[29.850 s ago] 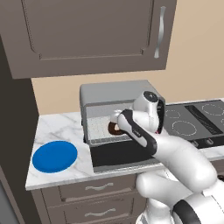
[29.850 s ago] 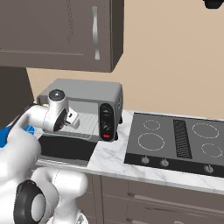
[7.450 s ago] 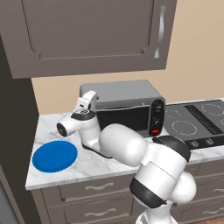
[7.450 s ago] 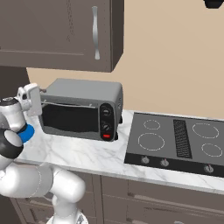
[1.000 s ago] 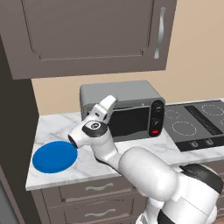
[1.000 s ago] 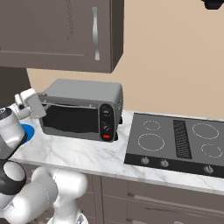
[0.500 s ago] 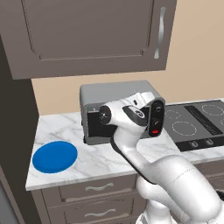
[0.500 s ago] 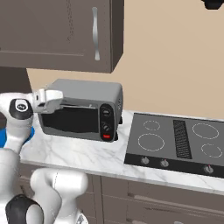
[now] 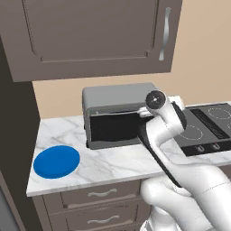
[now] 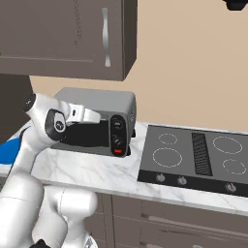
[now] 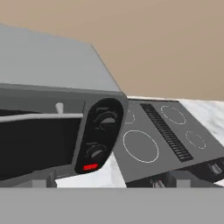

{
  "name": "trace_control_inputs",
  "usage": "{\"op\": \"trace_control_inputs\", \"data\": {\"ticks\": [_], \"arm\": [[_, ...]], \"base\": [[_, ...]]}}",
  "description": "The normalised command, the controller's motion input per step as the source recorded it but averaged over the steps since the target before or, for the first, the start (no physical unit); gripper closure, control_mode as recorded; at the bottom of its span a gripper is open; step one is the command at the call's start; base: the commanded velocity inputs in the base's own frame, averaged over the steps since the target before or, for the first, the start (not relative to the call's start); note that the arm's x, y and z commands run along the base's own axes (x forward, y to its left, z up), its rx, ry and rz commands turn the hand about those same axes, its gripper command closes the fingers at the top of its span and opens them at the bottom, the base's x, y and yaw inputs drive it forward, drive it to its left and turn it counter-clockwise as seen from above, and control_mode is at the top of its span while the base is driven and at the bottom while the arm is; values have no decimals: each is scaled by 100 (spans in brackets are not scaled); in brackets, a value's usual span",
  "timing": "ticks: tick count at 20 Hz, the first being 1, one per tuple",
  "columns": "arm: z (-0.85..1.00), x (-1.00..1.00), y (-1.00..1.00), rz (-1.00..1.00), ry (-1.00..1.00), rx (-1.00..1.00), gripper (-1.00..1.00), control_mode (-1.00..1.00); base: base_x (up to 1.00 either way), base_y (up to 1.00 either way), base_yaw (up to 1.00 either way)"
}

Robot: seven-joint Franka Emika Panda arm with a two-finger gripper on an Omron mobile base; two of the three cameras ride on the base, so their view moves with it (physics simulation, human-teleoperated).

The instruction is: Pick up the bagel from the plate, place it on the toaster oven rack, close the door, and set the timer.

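Grey toaster oven point(image 10: 97, 104) on a white marble counter point(image 10: 92, 169), its dark glass door point(image 10: 85, 135) shut. Black control panel point(image 10: 117, 137) at the oven's right end, with two knobs above a red button. White robot arm point(image 10: 41, 131) in front of the door, hand reaching toward the panel. Sliver of blue plate point(image 10: 10, 147) at far left. Black cooktop point(image 10: 193, 160) to the right, brown cabinets point(image 10: 63, 36) above.
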Motion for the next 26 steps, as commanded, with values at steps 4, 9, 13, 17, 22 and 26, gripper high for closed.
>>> {"op": "trace_control_inputs", "data": {"ticks": [4,9,13,17,22,26], "arm": [[-26,0,-36,0,0,44,-100,-100],[0,0,-19,9,2,15,-100,-100],[-4,-6,-20,13,-6,7,-100,-100],[-15,-16,-9,15,-10,5,-100,-100],[-27,-16,-3,13,-12,10,-100,-100],[-4,-1,0,8,-6,9,-100,-100]], "base": [[0,0,0],[0,0,0],[0,0,0],[0,0,0],[0,0,0],[0,0,0]]}}
